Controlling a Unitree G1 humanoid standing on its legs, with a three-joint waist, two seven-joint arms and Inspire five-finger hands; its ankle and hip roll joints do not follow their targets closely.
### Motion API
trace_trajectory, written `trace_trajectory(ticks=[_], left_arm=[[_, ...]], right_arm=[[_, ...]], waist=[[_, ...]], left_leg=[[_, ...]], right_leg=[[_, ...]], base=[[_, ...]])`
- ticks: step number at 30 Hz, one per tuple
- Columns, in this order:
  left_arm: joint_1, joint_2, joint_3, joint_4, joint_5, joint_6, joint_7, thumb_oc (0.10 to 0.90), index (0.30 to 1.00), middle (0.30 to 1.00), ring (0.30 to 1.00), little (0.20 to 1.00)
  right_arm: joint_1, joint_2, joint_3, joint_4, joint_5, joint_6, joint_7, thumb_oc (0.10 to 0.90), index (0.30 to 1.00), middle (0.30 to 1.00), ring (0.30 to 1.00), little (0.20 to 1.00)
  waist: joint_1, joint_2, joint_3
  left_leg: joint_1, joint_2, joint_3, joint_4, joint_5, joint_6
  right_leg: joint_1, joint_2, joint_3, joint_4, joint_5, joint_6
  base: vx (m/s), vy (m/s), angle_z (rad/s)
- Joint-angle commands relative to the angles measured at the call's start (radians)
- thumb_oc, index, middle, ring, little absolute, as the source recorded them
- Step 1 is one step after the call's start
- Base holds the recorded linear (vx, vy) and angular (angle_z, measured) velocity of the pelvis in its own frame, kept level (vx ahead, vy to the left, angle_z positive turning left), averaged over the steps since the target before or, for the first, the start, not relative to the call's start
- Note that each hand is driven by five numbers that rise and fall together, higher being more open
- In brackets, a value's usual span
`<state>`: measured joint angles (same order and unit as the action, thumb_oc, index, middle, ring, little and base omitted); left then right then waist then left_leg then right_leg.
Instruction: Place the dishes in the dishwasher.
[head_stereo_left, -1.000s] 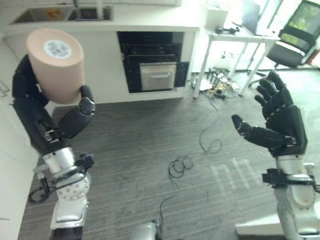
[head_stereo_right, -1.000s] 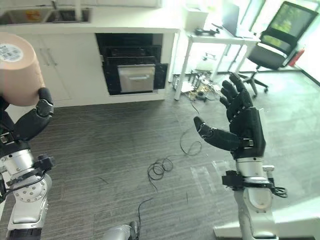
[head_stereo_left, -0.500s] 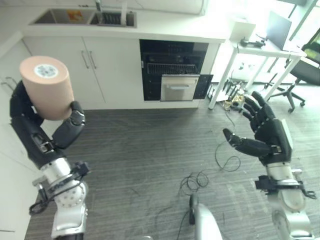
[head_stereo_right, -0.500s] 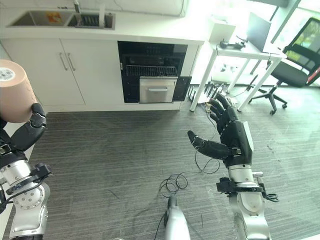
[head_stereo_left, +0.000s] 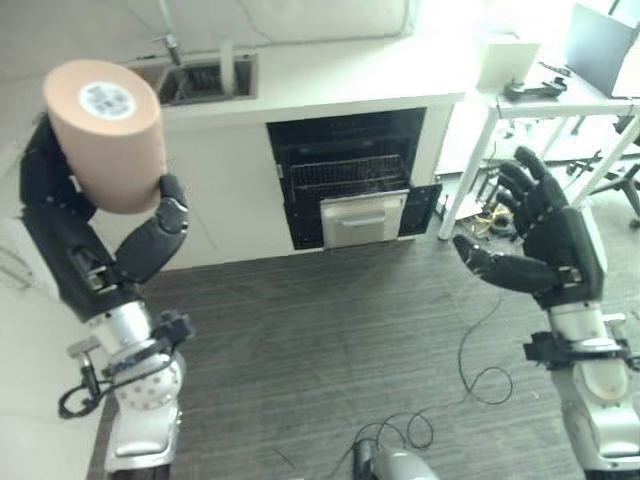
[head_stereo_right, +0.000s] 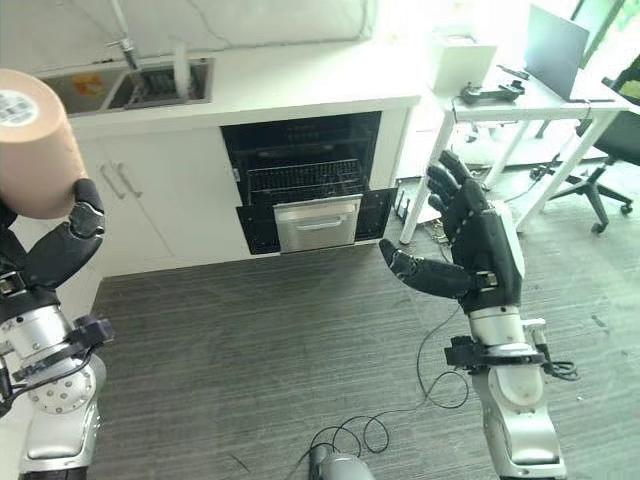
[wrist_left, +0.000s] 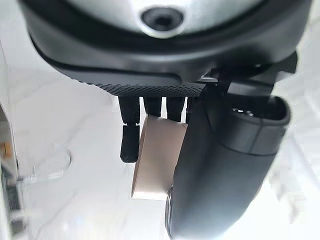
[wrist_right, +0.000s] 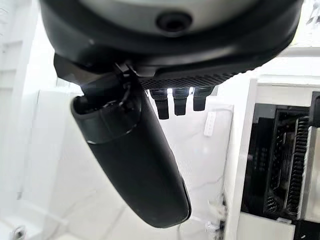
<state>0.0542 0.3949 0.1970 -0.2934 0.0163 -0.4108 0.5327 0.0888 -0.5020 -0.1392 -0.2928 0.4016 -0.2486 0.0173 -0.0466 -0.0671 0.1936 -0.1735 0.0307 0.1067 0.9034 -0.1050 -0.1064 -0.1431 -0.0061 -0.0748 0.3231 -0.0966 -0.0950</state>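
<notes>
Cup (head_stereo_left: 105, 130), tan, upside down with a sticker on its base, sits in the left hand (head_stereo_left: 120, 245): thumb and fingers curled round it, raised high at the robot's left, well apart from the dishwasher (head_stereo_left: 350, 175). Dishwasher stands open under the counter (head_stereo_left: 330, 85), wire rack (head_stereo_left: 345, 172) visible inside, sink (head_stereo_left: 200, 78) above left. Right hand (head_stereo_left: 545, 245) is spread wide, holding nothing, out on the right. Risks: smooth cup may slip from this grip on the approach; cup could strike the counter edge or rack going in; cable (head_stereo_left: 490, 370) on the floor.
</notes>
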Motion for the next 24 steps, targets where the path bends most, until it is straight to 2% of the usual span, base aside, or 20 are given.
trace_trajectory(ticks=[1,3,4,6,7,10,11,14,18,24], left_arm=[[-0.02,0.057,0.008,-0.051,0.019,-0.11,-0.004,0.4,0.3,0.3,0.3,0.3],[-0.013,0.059,0.007,-0.048,0.025,-0.113,-0.001,0.4,0.3,0.3,0.3,0.3],[-0.006,0.06,0.003,-0.046,0.032,-0.115,0.008,0.4,0.3,0.3,0.3,0.3],[-0.003,0.067,-0.009,-0.043,0.036,-0.107,0.022,0.4,0.3,0.3,0.3,0.3],[-0.003,0.07,-0.017,-0.038,0.041,-0.105,0.031,0.4,0.3,0.3,0.3,0.3],[-0.018,0.076,-0.037,-0.017,0.053,-0.106,0.049,0.4,0.3,0.3,0.3,0.3],[-0.024,0.075,-0.04,-0.005,0.056,-0.112,0.054,0.4,0.3,0.3,0.3,0.3],[-0.041,0.081,-0.046,0.025,0.06,-0.123,0.074,0.4,0.3,0.3,0.3,0.3],[-0.042,0.091,-0.032,0.015,0.052,-0.121,0.063,0.4,0.3,0.3,0.3,0.3],[-0.07,0.106,-0.036,0.002,0.055,-0.104,0.026,0.4,0.3,0.3,0.3,0.3]], right_arm=[[-0.036,-0.005,-0.077,-0.102,0.053,-0.102,0.008,0.8,0.9,0.9,0.9,0.9],[-0.04,-0.001,-0.071,-0.101,0.051,-0.1,0.01,0.8,0.9,0.9,0.9,0.9],[-0.044,0.005,-0.063,-0.1,0.048,-0.094,0.014,0.8,0.9,0.9,0.9,0.9],[-0.048,0.011,-0.04,-0.097,0.03,-0.088,0.005,0.8,0.9,0.9,0.9,0.9],[-0.052,0.009,-0.027,-0.093,0.026,-0.086,-0.001,0.8,0.9,0.9,0.9,0.9],[-0.057,-0.005,-0.008,-0.08,0.03,-0.1,-0.011,0.8,0.9,0.9,0.9,0.9],[-0.066,-0.014,-0.005,-0.075,0.036,-0.099,-0.009,0.8,0.9,0.9,0.9,0.9],[-0.057,-0.01,-0.01,-0.067,0.047,-0.116,0.022,0.8,0.9,0.9,0.9,0.9],[-0.033,-0.002,-0.029,-0.093,0.063,-0.097,0.034,0.8,0.9,0.9,0.9,0.9],[-0.071,0.03,0.009,-0.115,0.029,-0.069,-0.013,0.8,0.9,0.9,0.9,0.9]], waist=[[-0.009,0.005,-0.058],[-0.006,0.015,-0.057],[-0.001,0.027,-0.054],[0.017,0.062,-0.044],[0.027,0.075,-0.043],[0.046,0.089,-0.049],[0.044,0.085,-0.052],[0.036,0.088,-0.061],[0.042,0.082,-0.086],[0.078,0.059,-0.135]], left_leg=[[0.034,0.024,0.022,-0.384,0.173,0.015],[0.043,0.028,0.044,-0.498,0.186,0.016],[0.042,0.03,0.06,-0.603,0.202,0.016],[-0.058,0.062,0.037,-0.603,0.158,0.012],[-0.111,0.071,0.015,-0.603,0.16,0.002],[-0.192,0.08,-0.005,-0.603,0.186,-0.017],[-0.187,0.078,0.009,-0.603,0.154,-0.007],[-0.163,0.088,0.032,-0.603,0.131,0.003],[-0.139,0.076,0.048,-0.603,0.095,0.029],[-0.114,0.037,0.059,-0.603,0.048,0.082]], right_leg=[[0.036,-0.053,0.007,-0.023,-0.003,0.144],[0.045,-0.035,0.018,-0.023,-0.013,0.15],[0.057,-0.015,0.036,-0.023,-0.024,0.156],[0.086,0.033,0.054,-0.023,-0.045,0.162],[0.102,0.052,0.062,-0.023,-0.055,0.16],[0.156,0.095,0.08,-0.023,-0.096,0.145],[0.155,0.095,0.083,-0.023,-0.103,0.141],[0.183,0.082,0.085,-0.023,-0.124,0.15],[0.23,0.061,0.084,-0.023,-0.155,0.165],[0.286,-0.002,0.029,-0.023,-0.153,0.201]], base=[[0.22,0.0,-0.25],[0.2,0.044,-0.35],[0.28,0.096,-0.44],[0.31,0.116,-0.4],[0.28,0.075,-0.4],[0.35,0.06,-0.42],[0.24,0.07,-0.64],[0.28,0.111,-0.89],[0.26,0.098,-0.16],[0.26,0.105,-0.2]])
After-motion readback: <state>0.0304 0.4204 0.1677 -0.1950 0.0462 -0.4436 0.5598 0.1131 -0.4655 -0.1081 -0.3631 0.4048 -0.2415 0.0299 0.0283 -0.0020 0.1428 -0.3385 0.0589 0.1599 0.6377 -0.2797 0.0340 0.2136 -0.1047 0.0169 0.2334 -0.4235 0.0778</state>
